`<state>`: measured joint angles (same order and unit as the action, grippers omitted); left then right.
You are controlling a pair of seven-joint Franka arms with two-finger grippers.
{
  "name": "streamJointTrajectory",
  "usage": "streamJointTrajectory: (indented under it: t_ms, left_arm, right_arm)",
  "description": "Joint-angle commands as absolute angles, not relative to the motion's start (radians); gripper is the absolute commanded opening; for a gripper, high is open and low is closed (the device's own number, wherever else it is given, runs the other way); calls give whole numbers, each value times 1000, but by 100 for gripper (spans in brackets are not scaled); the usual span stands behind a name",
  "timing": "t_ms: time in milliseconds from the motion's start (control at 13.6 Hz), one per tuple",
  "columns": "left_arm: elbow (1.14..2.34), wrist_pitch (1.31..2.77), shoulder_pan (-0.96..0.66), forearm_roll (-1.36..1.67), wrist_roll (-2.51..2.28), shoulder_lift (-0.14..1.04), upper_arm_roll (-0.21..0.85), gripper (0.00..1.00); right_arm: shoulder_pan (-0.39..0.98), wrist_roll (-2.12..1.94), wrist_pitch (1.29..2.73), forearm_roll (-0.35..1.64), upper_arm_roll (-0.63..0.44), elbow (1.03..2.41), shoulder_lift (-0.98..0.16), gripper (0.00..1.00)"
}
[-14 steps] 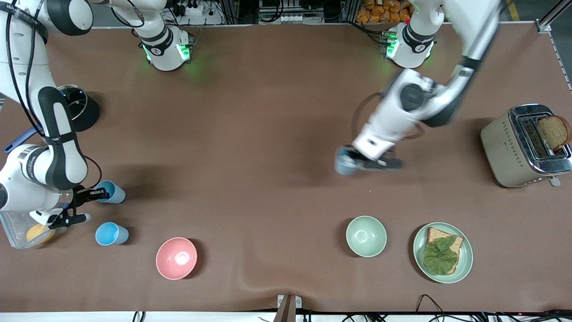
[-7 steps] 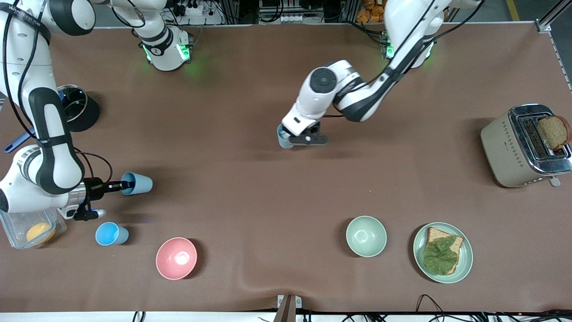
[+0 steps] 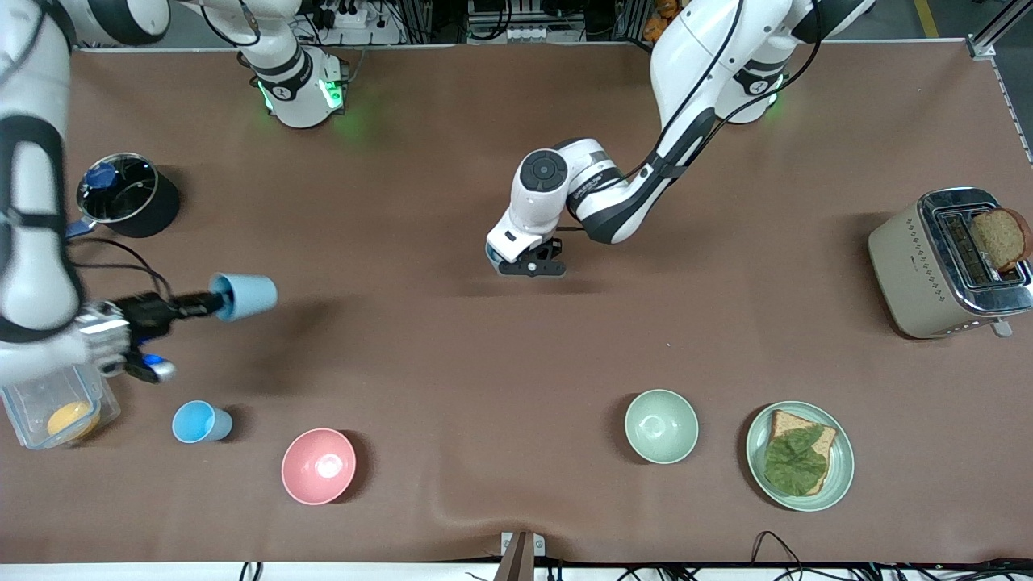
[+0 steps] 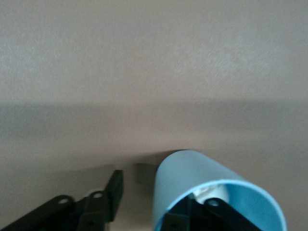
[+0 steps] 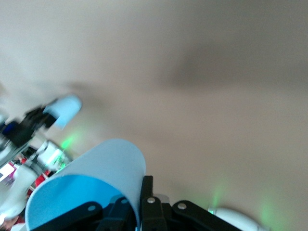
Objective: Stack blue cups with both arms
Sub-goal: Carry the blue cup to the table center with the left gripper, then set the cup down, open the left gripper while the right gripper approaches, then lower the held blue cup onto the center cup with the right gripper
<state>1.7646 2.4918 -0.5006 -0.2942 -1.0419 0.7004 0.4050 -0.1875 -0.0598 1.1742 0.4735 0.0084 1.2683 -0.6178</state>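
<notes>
We hold one of the three small sky-blue plastic tumblers aloft, and nothing is stacked yet. Our left gripper (image 3: 529, 266), reaching from its base at the top of the front view, hangs over the middle of the brown table (image 3: 452, 355) with its fingers opening to let go of one small blue plastic cup (image 4: 192, 185); one finger sits inside the rim, the other clear of the wall, as the left wrist view shows. In the front view only a sliver of that cup peeps out under the wrist. Our right gripper (image 3: 211, 303) hangs over the table toward the right arm's end, clamped on the rim of a second blue tapered cup (image 3: 246, 296) carried on its side, mouth toward the gripper. The third blue tumbler (image 3: 201, 422) stands upright on the table, near the glossy pink round bowl (image 3: 318, 466) and nearer the front camera than the right gripper.

By our reckoning the task is about midway: one cup grasped, another being let go, the joining and the third cup still to come.

Between the two grippers lies bare cloth, open for a meeting. The pale green bowl (image 3: 661, 425) sits well apart, and the black metal pot (image 3: 129, 196) and clear plastic container (image 3: 48, 413) crowd only the right arm's edge
</notes>
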Motion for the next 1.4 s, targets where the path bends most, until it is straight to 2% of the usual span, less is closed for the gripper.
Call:
streamJointTrajectory:
  t_ms: [0, 220, 367, 661, 955, 1322]
  left_arm:
    - [1692, 2337, -511, -314, -1075, 623, 399, 100]
    - [1596, 2067, -506, -308, -1072, 510, 402, 100]
    - [1591, 1959, -483, -275, -1071, 409, 399, 100]
    - [1591, 1761, -332, -213, -1013, 224, 400, 100]
    - [1592, 1639, -159, -177, -737, 121, 396, 100]
    - [1592, 1632, 50, -80, -468, 37, 396, 100]
  right_arm:
    - [-147, 49, 1046, 494, 9, 1177, -575, 0]
    - [-23, 89, 1075, 482, -5, 1174, -526, 0]
    - [58, 214, 1144, 483, 3, 1173, -506, 0]
    - [288, 530, 1264, 433, 0, 1177, -495, 0]
    - [406, 710, 1405, 426, -2, 1265, -495, 0]
    - [560, 859, 1675, 385, -2, 1469, -488, 0]
